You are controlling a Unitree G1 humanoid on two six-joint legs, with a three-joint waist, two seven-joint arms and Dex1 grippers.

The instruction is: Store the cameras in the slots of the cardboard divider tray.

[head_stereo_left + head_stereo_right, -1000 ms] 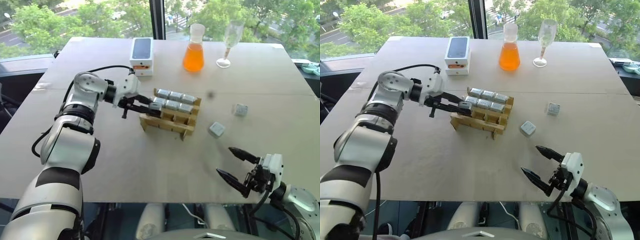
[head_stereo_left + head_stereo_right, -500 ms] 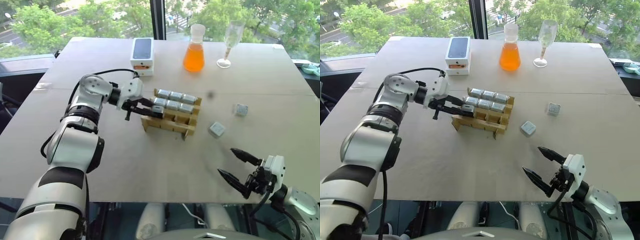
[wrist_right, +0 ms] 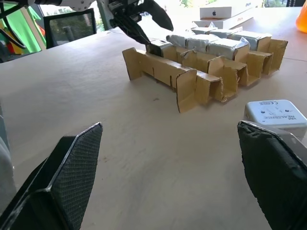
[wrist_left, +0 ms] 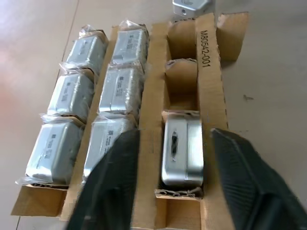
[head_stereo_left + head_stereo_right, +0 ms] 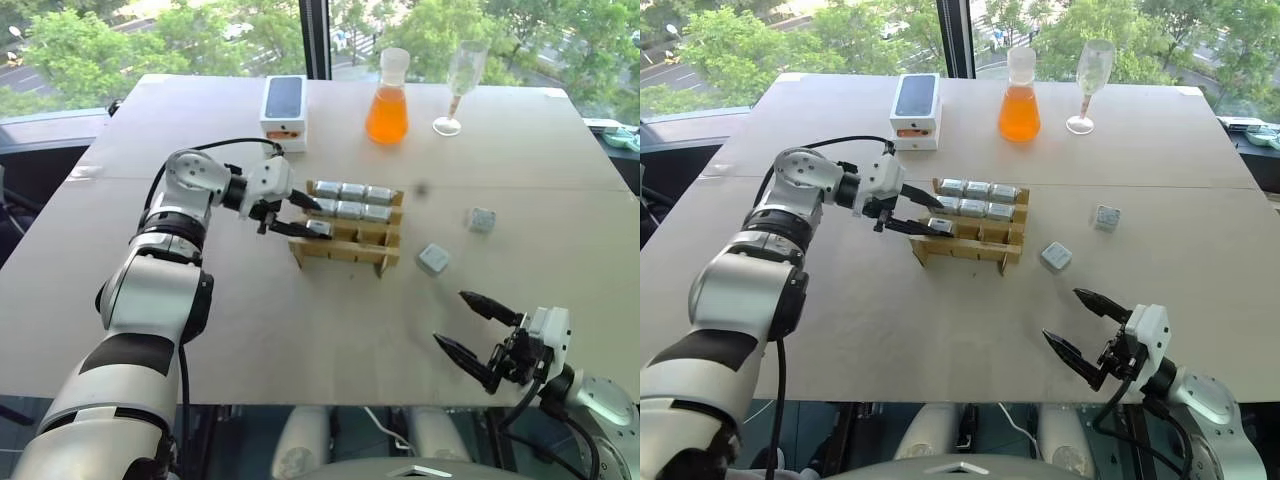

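Observation:
The cardboard divider tray (image 5: 350,248) stands mid-table. Its two far rows each hold three wrapped silver cameras (image 5: 351,192). One more camera (image 4: 182,149) sits in the left end slot of the near row. My left gripper (image 5: 317,220) is open at that end, with its fingers (image 4: 111,184) on either side of this camera and apart from it. Two loose cameras lie right of the tray, one (image 5: 433,258) close by and one (image 5: 482,219) farther off. My right gripper (image 5: 452,318) hovers open and empty near the table's front edge.
A white phone box (image 5: 283,108) with a black top, a flask of orange liquid (image 5: 387,101) and a wine glass (image 5: 462,85) stand along the far side. Bare tabletop (image 5: 330,330) lies between the tray and the front edge.
My left gripper has opened and let go of the camera, which now sits in the near row's left slot. The tray has turned to sit squarer. The right arm has stayed still.

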